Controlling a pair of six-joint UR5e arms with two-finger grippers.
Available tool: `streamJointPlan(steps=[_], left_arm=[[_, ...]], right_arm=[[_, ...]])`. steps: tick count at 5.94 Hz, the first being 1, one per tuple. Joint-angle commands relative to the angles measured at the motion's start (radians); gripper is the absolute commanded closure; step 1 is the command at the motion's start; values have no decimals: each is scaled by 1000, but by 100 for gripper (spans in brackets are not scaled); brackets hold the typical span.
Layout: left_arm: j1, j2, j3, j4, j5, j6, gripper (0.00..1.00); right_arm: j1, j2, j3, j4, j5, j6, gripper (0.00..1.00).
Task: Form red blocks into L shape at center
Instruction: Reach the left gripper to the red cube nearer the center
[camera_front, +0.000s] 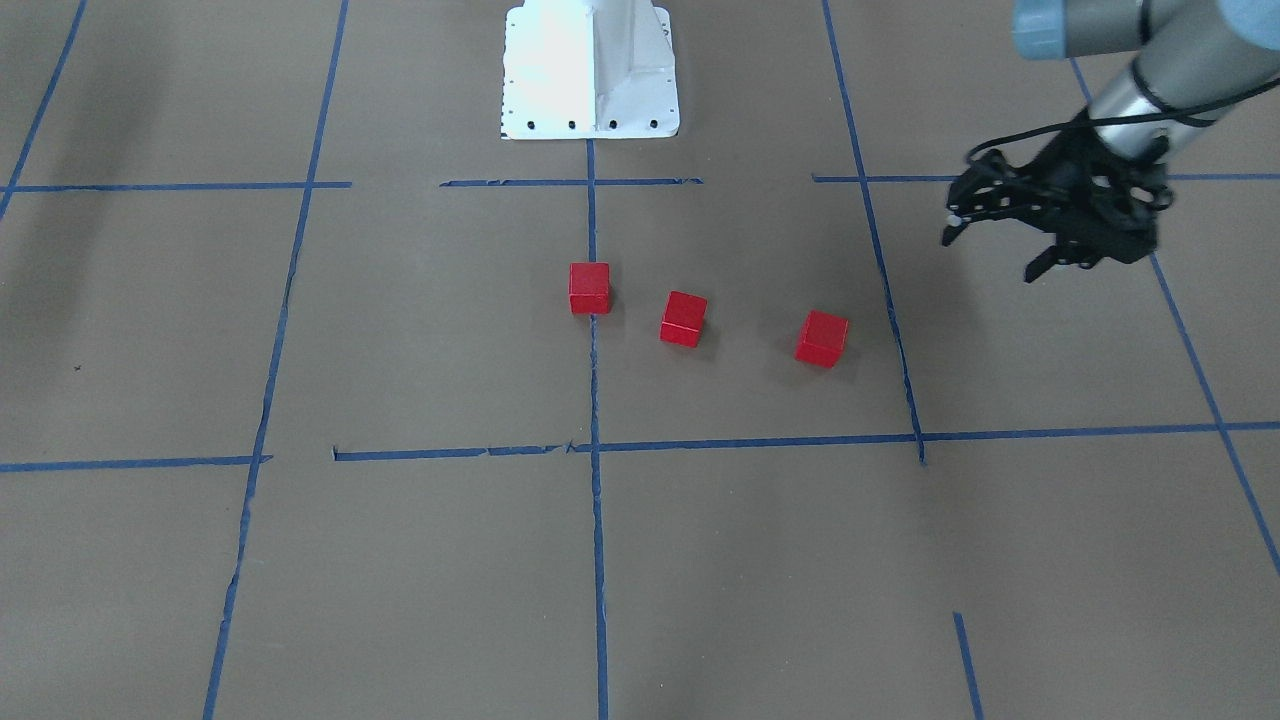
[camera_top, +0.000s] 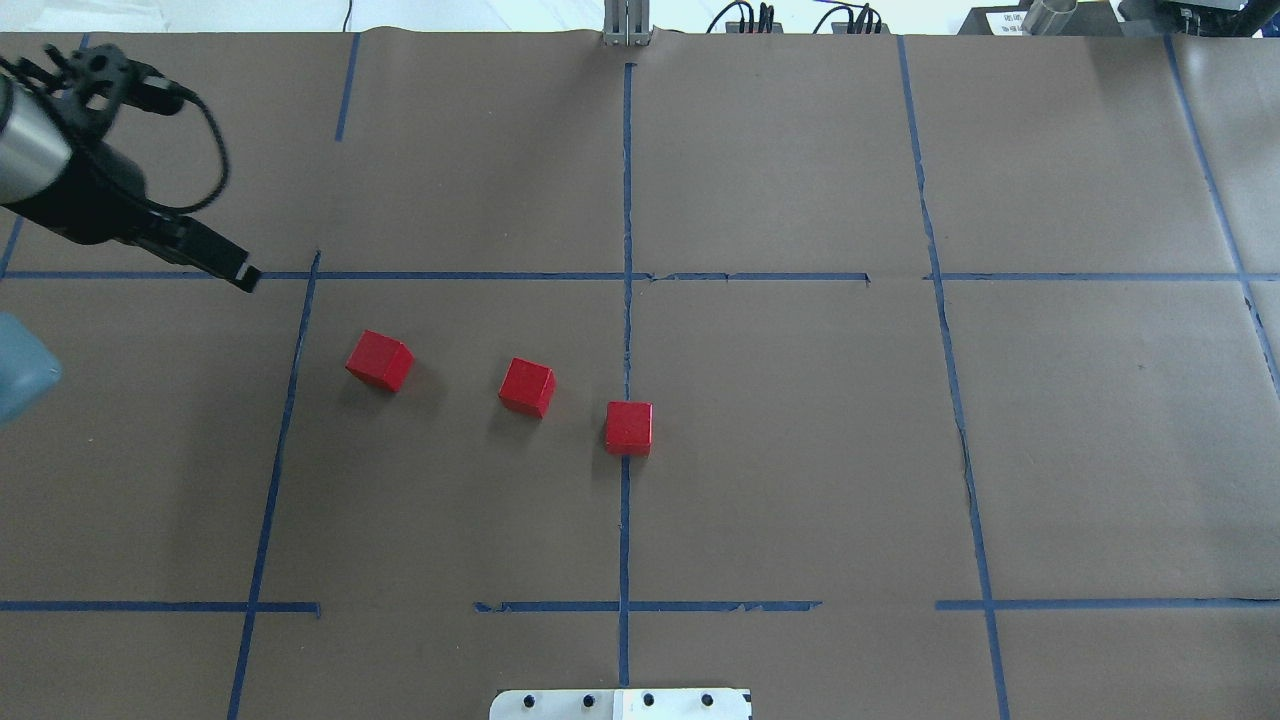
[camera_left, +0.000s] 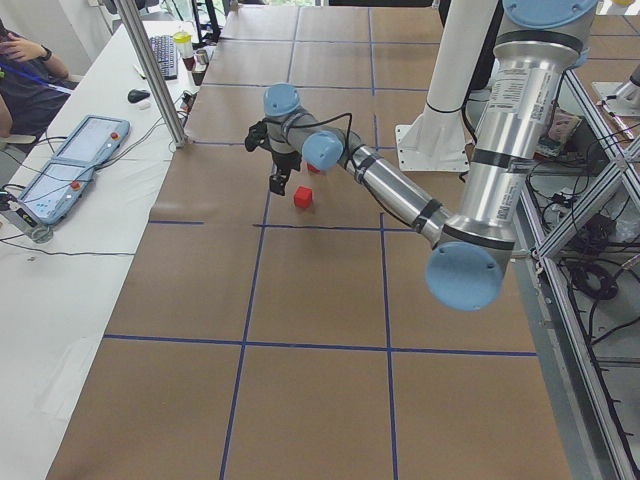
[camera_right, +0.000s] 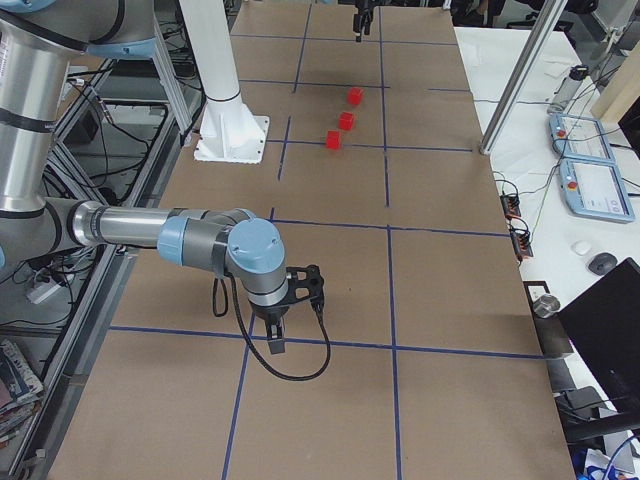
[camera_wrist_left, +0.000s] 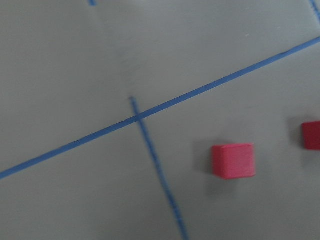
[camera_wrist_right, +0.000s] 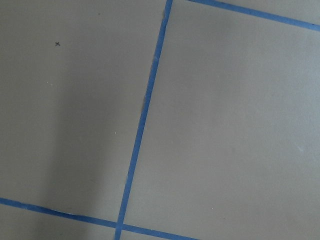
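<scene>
3 red blocks (camera_front: 684, 319) lie spaced out near the left end effector (camera_front: 992, 255)

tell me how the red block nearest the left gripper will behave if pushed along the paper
The red block looks like a rigid cube on a flat face, so it should slide, not roll. It sits skewed to the tape lines, so an off-centre push would probably turn it.

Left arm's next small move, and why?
Probably move the left gripper over the nearest red block and descend: jaws open and empty; that block sits apart from the middle block and the centre-line block, so no L yet.
</scene>
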Motion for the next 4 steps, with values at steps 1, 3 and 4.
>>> streamJointPlan(steps=[1,3,4], left_arm=[[213,-123,13,7,170,-241,0],[298,-221,121,6,239,-359,0],[332,-254,182,6,307,-402,0]], right_arm=[[-113,31,3,4,-3,123,0],[-118,31,3,4,1,112,0],[-118,31,3,4,1,112,0]])
